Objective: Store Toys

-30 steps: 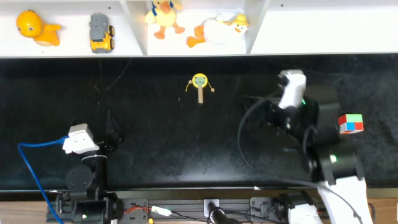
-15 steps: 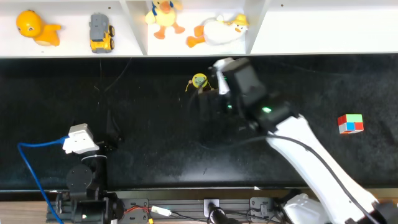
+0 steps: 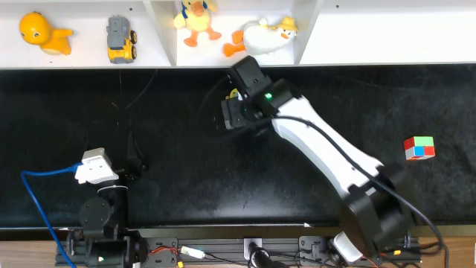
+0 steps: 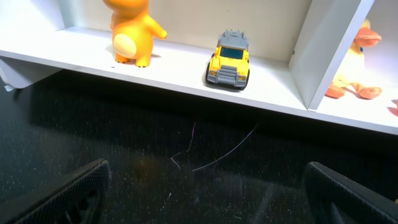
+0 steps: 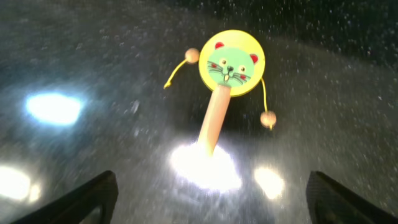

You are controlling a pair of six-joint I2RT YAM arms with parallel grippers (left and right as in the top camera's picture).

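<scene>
hovering right jaws; rattle [image 5: 222, 93] near shelf [image 3: 372, 45]

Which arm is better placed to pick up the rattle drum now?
Right. The right gripper hangs open over the rattle drum, while the left gripper sits far away, near its own base.

Right arm [image 3: 320, 149] stretched past middle, right gripper [image 5: 211, 205] spread; left arm [image 3: 100, 197] folded, left gripper [image 4: 208, 199] spread

top view: fixed overhead, straight down on the black surface [image 3: 186, 171], shelf [image 3: 372, 37] at 12 o'clock.
left wrist view: low, facing the shelf; shares the yellow truck [image 4: 230, 59] with top.
right wrist view: close above the rattle [image 5: 231, 65], looking down.
</scene>
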